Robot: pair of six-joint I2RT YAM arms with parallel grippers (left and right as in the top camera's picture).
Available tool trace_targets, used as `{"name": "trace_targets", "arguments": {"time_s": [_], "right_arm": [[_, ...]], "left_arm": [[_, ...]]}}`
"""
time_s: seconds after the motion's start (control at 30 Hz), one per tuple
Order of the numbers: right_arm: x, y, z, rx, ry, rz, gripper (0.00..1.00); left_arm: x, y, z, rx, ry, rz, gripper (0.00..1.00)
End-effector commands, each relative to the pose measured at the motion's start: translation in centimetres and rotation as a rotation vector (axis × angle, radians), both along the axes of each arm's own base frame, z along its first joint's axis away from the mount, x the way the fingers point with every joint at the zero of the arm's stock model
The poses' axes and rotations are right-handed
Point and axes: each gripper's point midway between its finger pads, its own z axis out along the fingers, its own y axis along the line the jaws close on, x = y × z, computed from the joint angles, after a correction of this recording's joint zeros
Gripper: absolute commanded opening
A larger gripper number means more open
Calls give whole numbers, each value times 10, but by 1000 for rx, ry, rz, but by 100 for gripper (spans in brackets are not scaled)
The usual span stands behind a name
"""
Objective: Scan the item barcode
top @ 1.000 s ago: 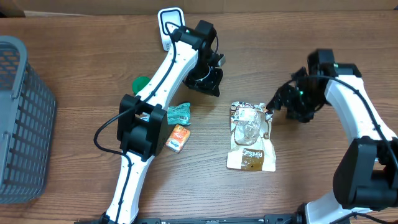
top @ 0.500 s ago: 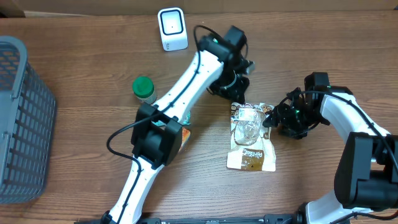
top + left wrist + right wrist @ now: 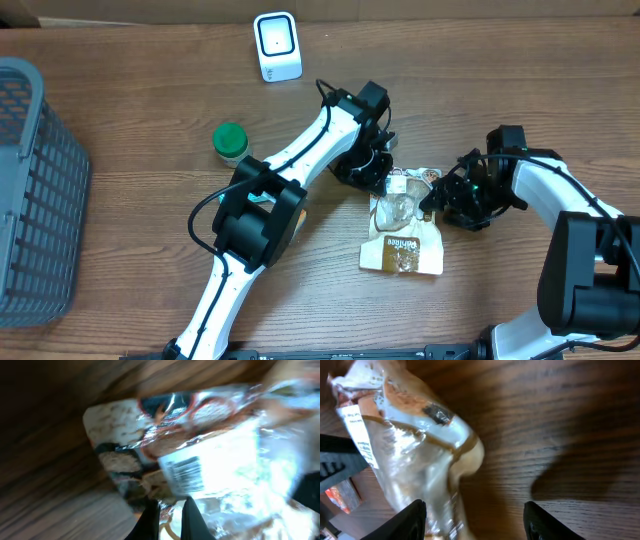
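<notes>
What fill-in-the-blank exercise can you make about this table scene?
The jar has a ____ lid.
In the overhead view, the basket stands to the ____ of the jar.
The right gripper, next to the snack bag, has its jaws ____.
Missing words: green; left; open.

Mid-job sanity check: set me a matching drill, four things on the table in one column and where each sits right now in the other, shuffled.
1. white box-shaped scanner
2. green-lidded round jar
3. grey plastic basket
4. clear plastic snack bag

a. near the centre, lying down
b. far left edge of the wooden table
c. furthest back, standing upright
d. between basket and bag

Pairs: 1-c, 2-d, 3-b, 4-a
</notes>
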Motion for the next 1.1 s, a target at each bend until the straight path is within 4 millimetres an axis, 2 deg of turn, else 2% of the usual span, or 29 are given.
{"name": "trace_targets", "arguments": {"time_s": [0.0,0.1,0.23,0.3,0.47,0.53,0.57,0.6,0.67,0.87,1.07], "right_arm": [[-2,0,-1,9,0,0,60],[-3,1,-5,16,14,0,59],[-3,15,-5,105,6,6,58],[-11,27,-9,169,5,13,57],[-36,41,-22,247,29,9,52],[-41,45,-25,275,27,7,45],[-43,45,-27,274,30,3,35],[-43,45,-27,275,29,2,29],[-39,44,-26,274,22,-8,21],[-18,40,-17,273,-21,-32,8],[12,43,4,293,-101,-12,4]], "left_arm": [[-9,6,-14,27,59,58,4],[-12,8,-21,39,77,80,4],[-11,7,-21,28,78,88,4],[-11,7,-21,26,79,88,4],[-11,7,-21,26,79,88,4],[-11,7,-21,26,79,88,4],[-11,7,-21,26,78,88,4],[-11,7,-21,26,79,88,4],[-11,7,-21,26,79,88,4],[-11,7,-21,26,79,88,4],[-11,7,-21,26,78,88,4]]}}
